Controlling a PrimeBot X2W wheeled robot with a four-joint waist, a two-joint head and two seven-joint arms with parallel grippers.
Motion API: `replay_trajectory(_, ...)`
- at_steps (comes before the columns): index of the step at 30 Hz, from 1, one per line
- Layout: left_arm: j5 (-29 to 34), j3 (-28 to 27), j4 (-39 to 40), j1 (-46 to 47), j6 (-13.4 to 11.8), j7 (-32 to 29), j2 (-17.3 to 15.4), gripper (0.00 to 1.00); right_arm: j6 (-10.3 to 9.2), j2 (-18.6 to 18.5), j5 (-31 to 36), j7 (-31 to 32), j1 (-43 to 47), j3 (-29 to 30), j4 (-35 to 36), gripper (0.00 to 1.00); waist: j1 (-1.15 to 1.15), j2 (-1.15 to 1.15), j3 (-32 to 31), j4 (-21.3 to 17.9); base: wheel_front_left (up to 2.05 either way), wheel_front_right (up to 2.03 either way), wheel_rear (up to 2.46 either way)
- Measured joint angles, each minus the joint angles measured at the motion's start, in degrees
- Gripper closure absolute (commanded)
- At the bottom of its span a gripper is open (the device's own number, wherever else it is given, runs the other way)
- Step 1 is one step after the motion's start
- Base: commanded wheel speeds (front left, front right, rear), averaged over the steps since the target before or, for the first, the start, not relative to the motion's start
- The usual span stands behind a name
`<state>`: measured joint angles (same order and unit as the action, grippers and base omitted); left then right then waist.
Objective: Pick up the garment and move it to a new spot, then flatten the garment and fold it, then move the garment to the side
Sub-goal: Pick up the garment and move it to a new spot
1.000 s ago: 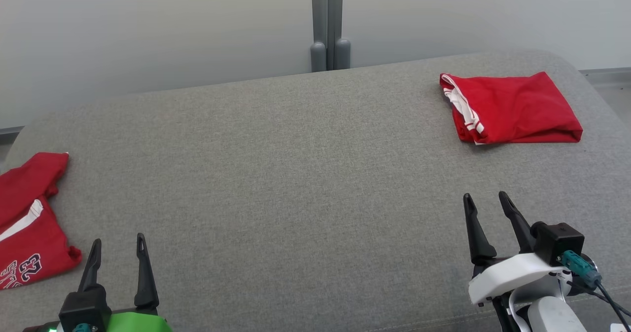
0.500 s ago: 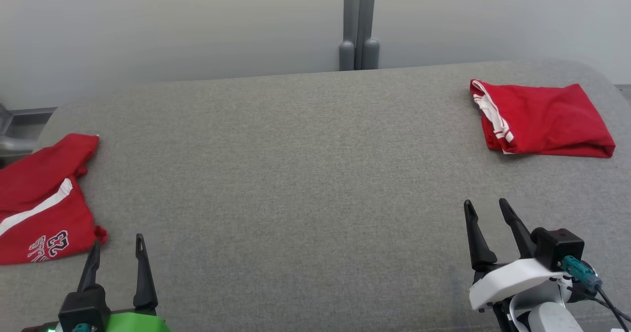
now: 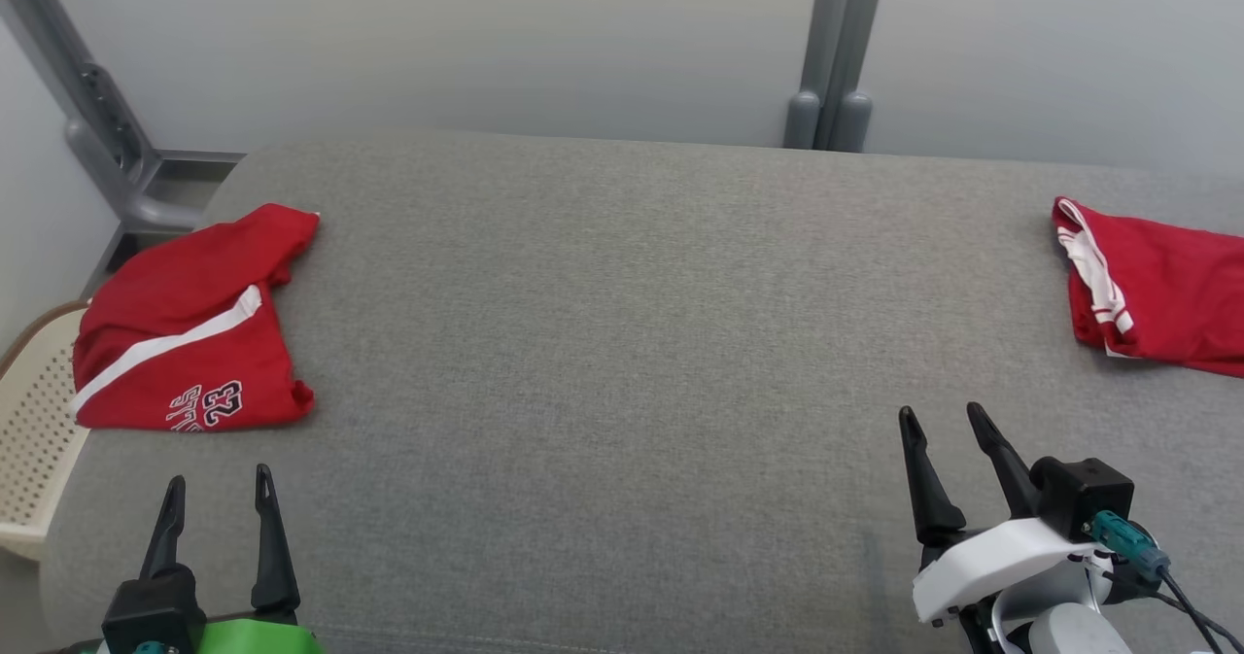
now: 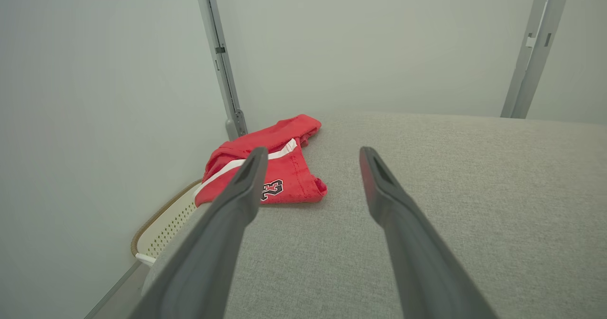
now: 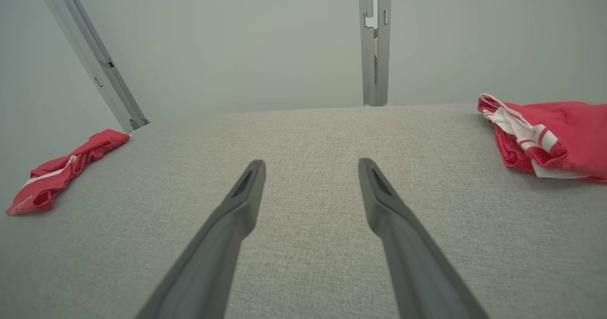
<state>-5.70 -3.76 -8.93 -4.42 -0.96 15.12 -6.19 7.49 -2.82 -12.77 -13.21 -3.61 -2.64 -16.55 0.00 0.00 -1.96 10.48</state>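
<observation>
A crumpled red garment [image 3: 185,333] with a white stripe and a number print lies at the left end of the grey cushioned surface [image 3: 603,343]. It also appears in the left wrist view [image 4: 289,177] and the right wrist view [image 5: 61,172]. A second red garment [image 3: 1166,294], folded and white-trimmed, rests at the far right [image 5: 559,129]. My left gripper [image 3: 219,479] is open and empty, just short of the crumpled garment [image 4: 311,152]. My right gripper [image 3: 941,411] is open over bare fabric, nearer than the folded one [image 5: 311,162].
A cream perforated basket [image 3: 34,440] stands off the surface's left edge [image 4: 166,224]. Grey metal posts [image 3: 836,51] rise against the pale wall behind, and a slanted one [image 3: 87,100] at the back left. Bare cushion stretches between the two garments.
The camera has turned left: the whole picture slid right, bringing the crumpled garment and basket into fuller view. Both grippers stay open and empty; neither garment has moved.
</observation>
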Motion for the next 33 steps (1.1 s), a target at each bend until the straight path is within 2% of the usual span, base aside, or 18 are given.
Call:
replay_trajectory(23,-0.8,0.7,1.2,-1.0,-0.6,-1.3,-1.3,0.00,0.00,0.0,-1.6,-0.8,-0.1,-3.0,-2.2,0.00,0.00,0.00,-1.5,15.5,0.00,0.00,0.00)
replay_trajectory(33,-1.3,0.4,1.9,-2.0,-1.4,-1.2,-1.6,0.00,0.00,0.1,-1.7,-0.8,-0.9,-4.4,-3.2,0.00,0.00,0.00,-1.6,17.2,0.00,0.00,0.00)
